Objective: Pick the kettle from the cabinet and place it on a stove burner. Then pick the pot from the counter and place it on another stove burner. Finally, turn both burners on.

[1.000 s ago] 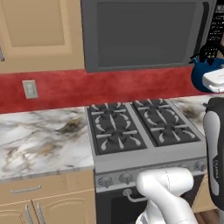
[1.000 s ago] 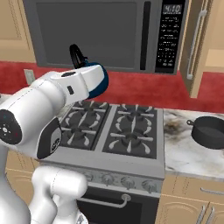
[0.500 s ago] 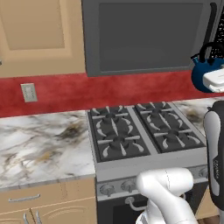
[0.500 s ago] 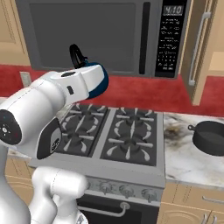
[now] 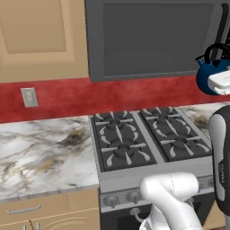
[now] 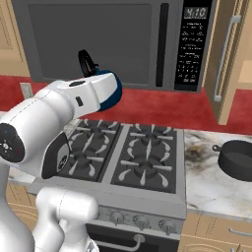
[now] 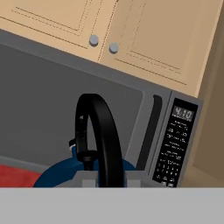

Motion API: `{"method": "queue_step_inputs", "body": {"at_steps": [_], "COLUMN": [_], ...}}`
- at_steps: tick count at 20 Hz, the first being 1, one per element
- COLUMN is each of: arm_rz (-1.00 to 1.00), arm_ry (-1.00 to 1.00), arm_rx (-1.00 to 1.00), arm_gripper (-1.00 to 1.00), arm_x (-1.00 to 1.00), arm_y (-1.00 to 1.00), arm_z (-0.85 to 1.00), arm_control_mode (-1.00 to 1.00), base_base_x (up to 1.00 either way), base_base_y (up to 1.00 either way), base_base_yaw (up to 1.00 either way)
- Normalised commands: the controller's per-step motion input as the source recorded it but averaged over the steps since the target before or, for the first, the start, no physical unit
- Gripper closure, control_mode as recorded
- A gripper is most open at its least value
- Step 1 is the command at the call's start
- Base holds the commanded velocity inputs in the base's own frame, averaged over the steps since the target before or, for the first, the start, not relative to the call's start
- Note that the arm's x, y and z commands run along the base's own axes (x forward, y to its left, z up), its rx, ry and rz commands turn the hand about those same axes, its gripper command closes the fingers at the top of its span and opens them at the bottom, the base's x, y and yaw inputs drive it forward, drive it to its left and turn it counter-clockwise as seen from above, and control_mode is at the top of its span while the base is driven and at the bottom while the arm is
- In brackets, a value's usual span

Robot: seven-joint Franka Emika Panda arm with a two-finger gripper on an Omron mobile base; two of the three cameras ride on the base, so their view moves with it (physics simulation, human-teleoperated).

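My fingers (image 7: 104, 183) are closed narrow on the kettle (image 6: 112, 93), pinching the black arched handle (image 7: 99, 140) near its base, and the kettle hangs in the air in front of the microwave (image 6: 123, 39), high above the stove burners (image 6: 142, 170). From the left base view it sits at the far right, over the right side of the range (image 5: 150, 143).

To do this step well, I judge I should bring the kettle down slowly and level over one grate, centre its base on the black star-shaped iron, and let go only once it rests flat. The handle is thin and my hold is low on one side of the arch, so the body could swing; gentle moves should keep it from rocking. I would choose a burner that leaves another free for the pot (image 6: 238, 160), which waits on the marble surface (image 6: 211, 182) to the right of the range.

The kettle is small, round and glossy blue. Its handle is a tall black loop, standing upright in the hand view. I cannot make out the spout clearly from here.
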Motion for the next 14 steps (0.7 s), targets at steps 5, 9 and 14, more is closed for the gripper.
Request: {"method": "queue_step_inputs", "body": {"at_steps": [5, 9, 14], "arm_rz": [0.0, 0.0, 0.0], "arm_ry": [0.0, 0.0, 0.0], "arm_rx": [0.0, 0.0, 0.0], "arm_gripper": [1.0, 1.0, 1.0], "arm_x": [0.0, 0.0, 0.0], "arm_y": [0.0, 0.04, 0.18], "arm_z": [0.0, -0.01, -0.12], "arm_control_mode": [1.0, -1.0, -1.0], "base_base_x": [0.28, 0.0, 0.0], "base_base_y": [0.0, 0.0, 0.0], "base_base_yaw": [0.0, 0.0, 0.0]}}
